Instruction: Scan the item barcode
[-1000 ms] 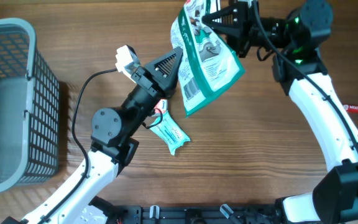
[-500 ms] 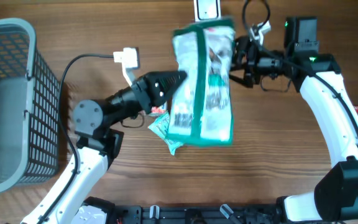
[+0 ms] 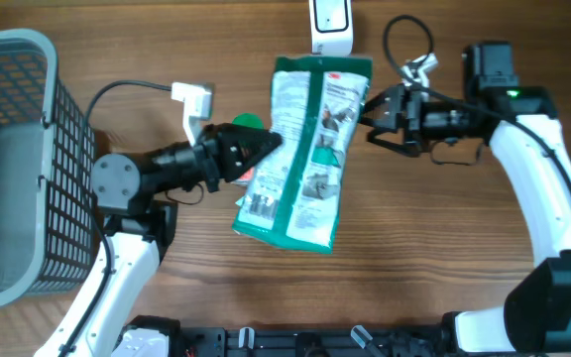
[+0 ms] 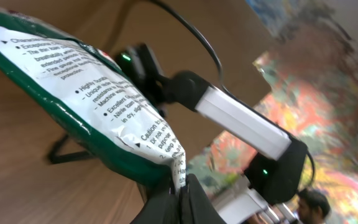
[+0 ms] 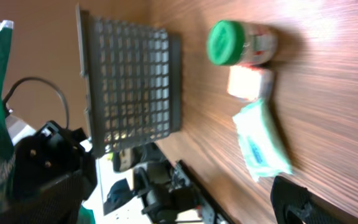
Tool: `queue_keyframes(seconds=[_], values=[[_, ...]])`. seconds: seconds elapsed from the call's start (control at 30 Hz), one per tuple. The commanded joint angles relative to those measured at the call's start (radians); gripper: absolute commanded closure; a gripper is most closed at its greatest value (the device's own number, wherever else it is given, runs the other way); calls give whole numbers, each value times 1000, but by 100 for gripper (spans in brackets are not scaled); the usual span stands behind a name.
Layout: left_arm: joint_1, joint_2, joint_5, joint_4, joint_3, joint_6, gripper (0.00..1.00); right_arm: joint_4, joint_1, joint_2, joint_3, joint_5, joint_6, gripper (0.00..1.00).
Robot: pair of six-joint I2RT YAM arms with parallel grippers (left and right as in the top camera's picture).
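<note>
Bag (image 3: 305, 149) pinched by left claw (image 3: 266, 144) alone, just below scanner (image 3: 331, 25)
Left claw fully closed on the bag's left edge seam; bag held aloft between the arms, top edge near the scanner; right claw (image 3: 375, 114) wide open, empty, just beside the bag's top right corner; it's a thin edge pinch, so I'd rotate slowly and keep the film flat; barcode (image 3: 257, 204) looks low-left, facing up; likely needs tilting toward the scanner window, then holding steady.
</note>
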Motion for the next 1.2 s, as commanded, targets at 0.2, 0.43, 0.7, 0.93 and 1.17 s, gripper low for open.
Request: queue_keyframes(seconds=[0.2,0.43,0.7,0.93,1.17], values=[[48,-5,-42,-88,0,31,96,-111,-71,-230,1,-164,-303,0],[48,-5,-72,-88,0,23,96,-13,58,-202,-38,-329,-367,0],[48,-5,-75,-88,0,22,96,320,169,-157,-146,-341,-115,0],[48,-5,-83,-88,0,22,96,656,265,-135,-150,-340,171,9],[48,-5,-83,-88,0,23,96,751,340,-135,-160,-264,284,36]])
